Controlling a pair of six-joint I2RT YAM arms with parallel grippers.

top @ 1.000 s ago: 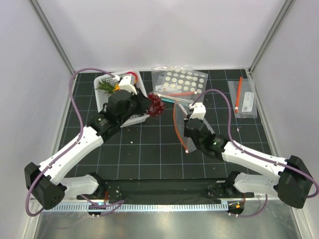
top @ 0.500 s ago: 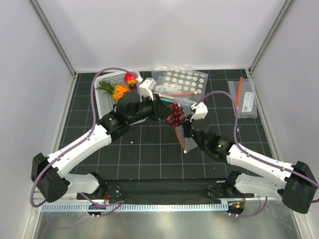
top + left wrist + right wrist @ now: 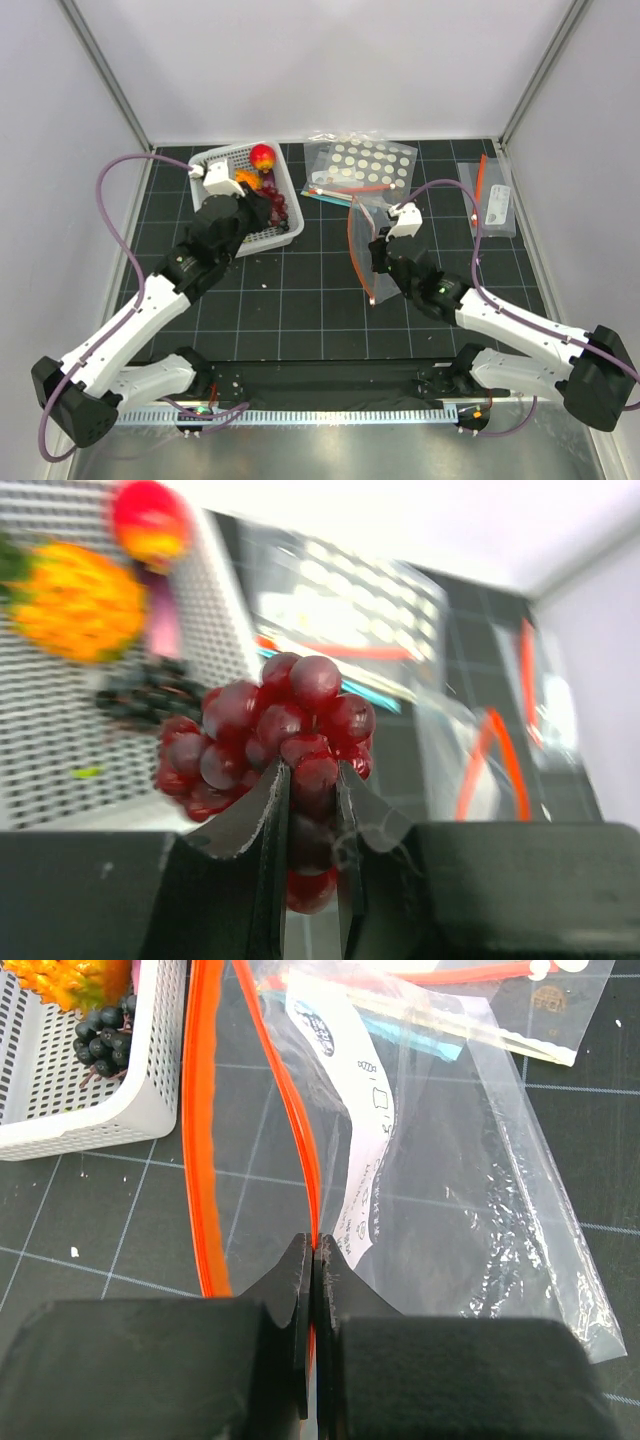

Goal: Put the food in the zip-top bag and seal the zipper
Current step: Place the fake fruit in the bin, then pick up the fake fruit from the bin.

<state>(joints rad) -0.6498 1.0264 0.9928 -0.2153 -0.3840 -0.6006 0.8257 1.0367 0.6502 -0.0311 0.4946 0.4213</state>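
left gripper (image 3: 310, 778): fingers clamped on the lower part of a red-purple grape bunch (image 3: 288, 725). berries bulge out above the tips and to both sides. in the top view the pair sits left of centre, over the right half of the white basket (image 3: 230, 151). cannot tell whether the bunch touches the basket.

basket contents:
- red-yellow apple (image 3: 263, 156) at the upper rim
- orange pineapple (image 3: 245, 181) just below and left of the apple
- black grape bunch (image 3: 104, 1034) on the mesh floor, beside the pineapple

right gripper (image 3: 313, 1260): fingers pressed together on the zipper (image 3: 196, 1160), pinching one lip of the zip-top bag (image 3: 470, 1210). the other lip of the orange strip bows away toward the left of the wrist frame, so the mouth stands apart. in the top view the bag is right of centre, near the basket but not touching it. its clear crinkled body trails toward the right over the dark gridded mat (image 3: 300, 320).

other items:
- dotted bag (image 3: 362, 165) lies flat at upper centre of the top view, just above the zip-top bag
- small labelled bag (image 3: 493, 205) lies flat at the far right, well apart from both grippers
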